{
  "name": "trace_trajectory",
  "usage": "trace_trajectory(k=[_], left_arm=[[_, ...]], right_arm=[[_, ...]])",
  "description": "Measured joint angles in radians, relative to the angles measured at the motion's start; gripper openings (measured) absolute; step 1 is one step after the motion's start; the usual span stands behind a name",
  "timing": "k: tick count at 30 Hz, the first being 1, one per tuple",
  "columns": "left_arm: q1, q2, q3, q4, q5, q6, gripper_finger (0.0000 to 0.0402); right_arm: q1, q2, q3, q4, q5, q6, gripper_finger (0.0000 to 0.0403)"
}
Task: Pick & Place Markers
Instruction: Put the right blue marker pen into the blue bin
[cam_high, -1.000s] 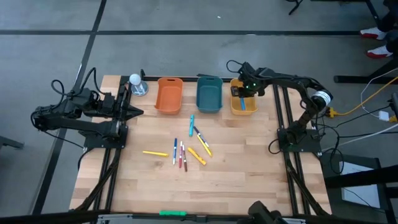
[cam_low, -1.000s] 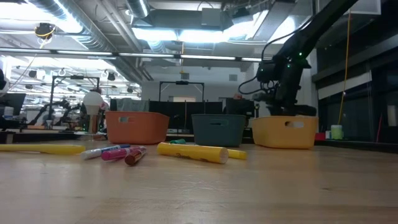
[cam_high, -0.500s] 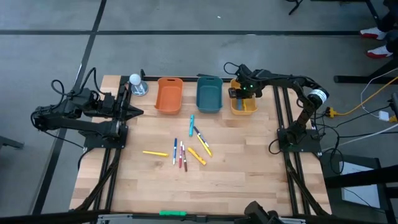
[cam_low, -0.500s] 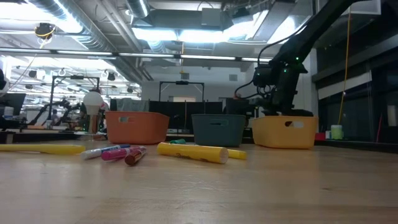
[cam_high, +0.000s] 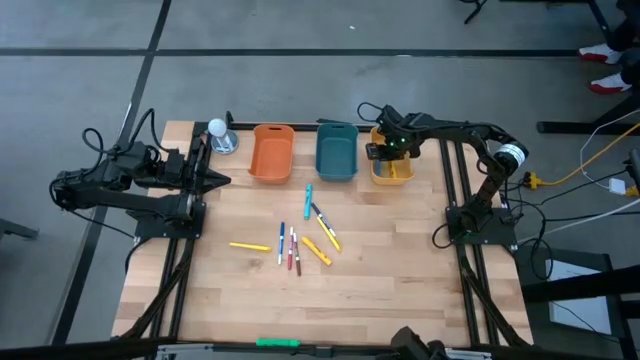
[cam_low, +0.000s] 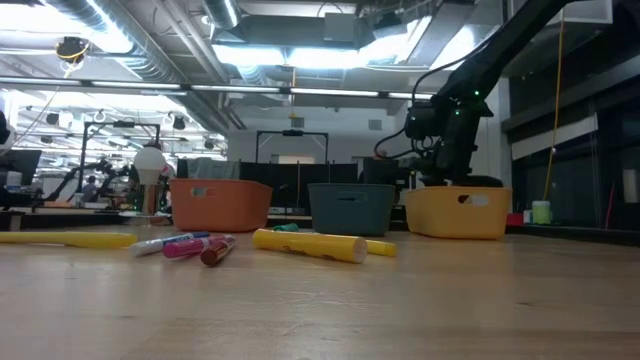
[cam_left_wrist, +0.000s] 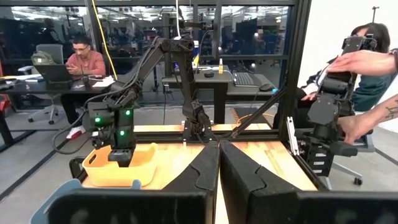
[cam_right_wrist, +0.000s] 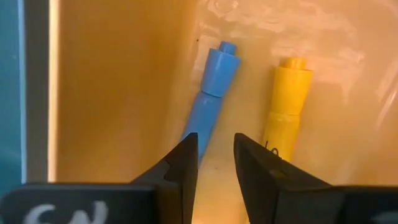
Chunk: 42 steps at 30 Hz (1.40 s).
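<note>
Several markers (cam_high: 300, 240) lie loose on the middle of the wooden table, in yellow, blue, teal and red; the low view shows them lying flat (cam_low: 310, 244). My right gripper (cam_high: 385, 152) hangs over the yellow bin (cam_high: 392, 168), pointing down into it. In its wrist view the fingers (cam_right_wrist: 216, 146) are open by a narrow gap, just above a blue marker (cam_right_wrist: 211, 93) and a yellow marker (cam_right_wrist: 286, 106) that lie flat on the bin floor. My left gripper (cam_high: 222, 181) waits shut at the table's left edge (cam_left_wrist: 219, 152).
An orange bin (cam_high: 271, 153) and a teal bin (cam_high: 336, 152) stand left of the yellow one along the far edge. A white ball on a metal base (cam_high: 217, 135) sits at the far left. A bright green stick (cam_high: 277, 342) lies at the near edge. People sit beyond the table.
My right gripper has shifted a little toward the table's left while staying over the yellow bin. The markers on the table have not moved.
</note>
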Motion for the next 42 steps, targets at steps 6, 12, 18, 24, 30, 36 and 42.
trace_trajectory(k=[6,12,18,24,30,36,42], left_arm=[[0.000,0.000,0.000,0.000,0.000,0.000,0.0013],[0.000,0.000,0.000,0.000,0.000,0.000,0.0008],[0.000,0.000,0.000,0.000,0.000,0.000,0.0011],[0.000,0.000,0.000,0.000,0.000,0.000,0.0011],[0.000,0.000,0.000,0.000,0.000,0.000,0.0009],[0.000,0.000,0.000,0.000,0.000,0.000,0.0013],[0.000,0.000,0.000,0.000,0.000,0.000,0.0008]], right_arm=[[0.007,-0.007,0.000,-0.021,0.001,0.004,0.0077],[0.015,-0.052,0.000,-0.045,0.026,0.003,0.0017],[0.015,-0.130,0.000,-0.065,0.046,0.004,0.0011],[0.015,-0.221,0.000,-0.083,0.046,-0.001,0.0005],[0.044,-0.316,0.000,-0.085,0.046,-0.005,0.0003],[0.089,-0.385,0.038,-0.118,0.066,-0.033,0.0002],[0.144,-0.406,0.146,-0.144,0.073,-0.071,0.0001]])
